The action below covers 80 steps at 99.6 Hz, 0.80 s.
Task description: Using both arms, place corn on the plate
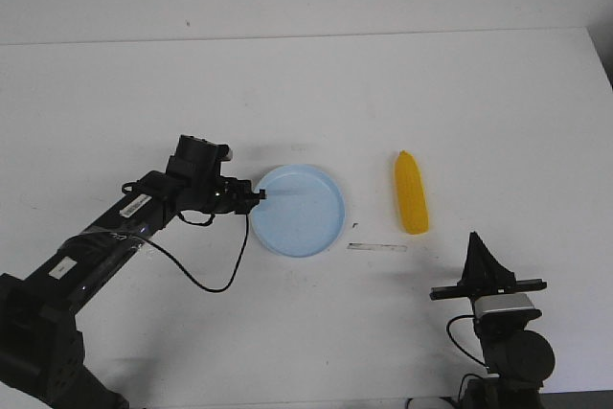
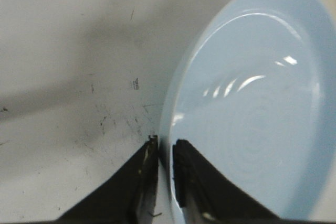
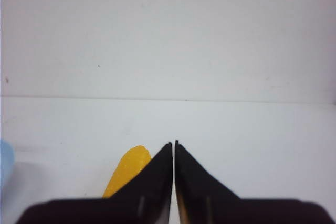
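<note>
Corn (image 1: 412,193) on bench, unplaced; left jaws pinch plate (image 1: 299,210) rim, right jaws closed empty, nearer the robot than the corn

White table (image 1: 287,93) is filling most of the view. A thin clear strip (image 1: 376,247) is lying flat on it, left of the right gripper (image 1: 474,237) and near its tips. A small dark speck (image 1: 355,225) is sitting just past the strip. Dark scuff marks (image 2: 113,121) are showing beside the left gripper (image 2: 165,141).
</note>
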### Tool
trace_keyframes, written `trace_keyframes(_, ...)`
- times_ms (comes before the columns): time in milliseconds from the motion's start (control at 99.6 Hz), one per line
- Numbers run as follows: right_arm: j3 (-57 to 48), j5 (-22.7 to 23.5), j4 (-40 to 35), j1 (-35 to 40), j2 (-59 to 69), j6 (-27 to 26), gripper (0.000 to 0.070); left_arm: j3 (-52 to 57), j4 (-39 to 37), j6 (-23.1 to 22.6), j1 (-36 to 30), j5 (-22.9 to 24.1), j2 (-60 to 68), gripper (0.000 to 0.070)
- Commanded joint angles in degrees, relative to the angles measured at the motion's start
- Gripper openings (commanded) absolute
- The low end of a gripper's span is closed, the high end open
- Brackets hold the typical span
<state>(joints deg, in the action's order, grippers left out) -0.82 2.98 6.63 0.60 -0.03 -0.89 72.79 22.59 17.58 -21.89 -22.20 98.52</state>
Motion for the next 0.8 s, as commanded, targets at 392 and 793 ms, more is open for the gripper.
trace_keyframes(392, 0.09, -0.02, 0.59, 0.00, 0.09, -0.59, 0.0008, 0.37, -0.15, -0.22, 0.09, 0.15, -4.42, 0.0165)
trace_keyframes(793, 0.09, -0.02, 0.61, 0.00, 0.09, -0.59, 0.0008, -15.39, -21.62, -5.42, 3.04, 10.49, -22.71, 0.0024)
